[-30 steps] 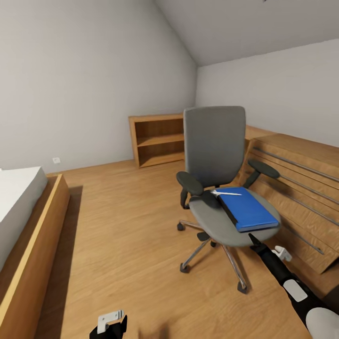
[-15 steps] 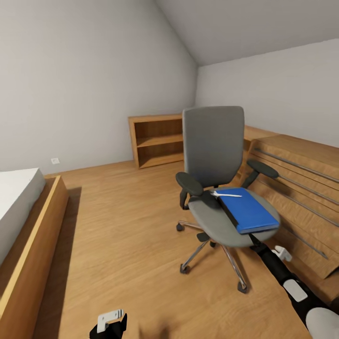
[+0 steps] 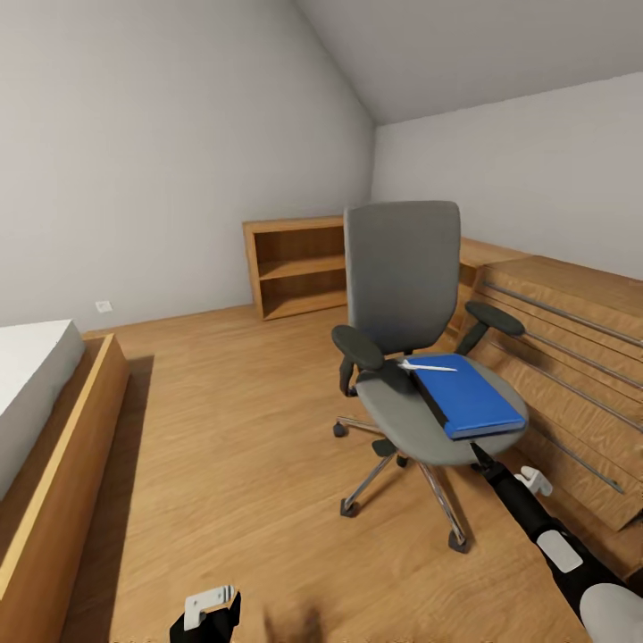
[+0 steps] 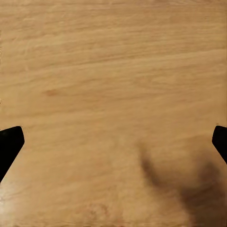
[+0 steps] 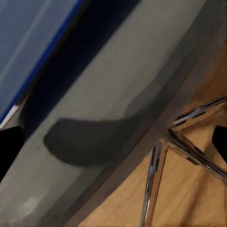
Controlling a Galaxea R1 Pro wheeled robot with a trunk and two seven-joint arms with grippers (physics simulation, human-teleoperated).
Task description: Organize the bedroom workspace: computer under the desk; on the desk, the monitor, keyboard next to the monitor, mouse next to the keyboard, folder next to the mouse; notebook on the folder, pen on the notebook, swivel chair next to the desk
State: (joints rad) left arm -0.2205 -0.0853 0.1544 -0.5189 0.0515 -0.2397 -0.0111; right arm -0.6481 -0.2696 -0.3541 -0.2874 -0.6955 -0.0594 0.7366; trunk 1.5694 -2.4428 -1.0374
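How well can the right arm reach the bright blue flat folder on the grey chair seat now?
Probably yes. The right gripper sits at the front edge of the grey swivel chair seat, its jaws open, and nothing lies between it and the bright blue flat folder.

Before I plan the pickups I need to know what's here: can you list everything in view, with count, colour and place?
swivel chair: one, grey with black armrests and chrome base, mid-room on the floor
folder: one, bright blue, flat on the chair seat
pen: one, white-silver, on the folder's far end
bookshelf: one, light wood, open, against the far wall
drawer chest: one, light wood with long bar handles, right of the chair
bed: one, wood frame with white mattress, far left
floor: wood
left gripper: open, over bare floor
right gripper: open, by the seat's front edge
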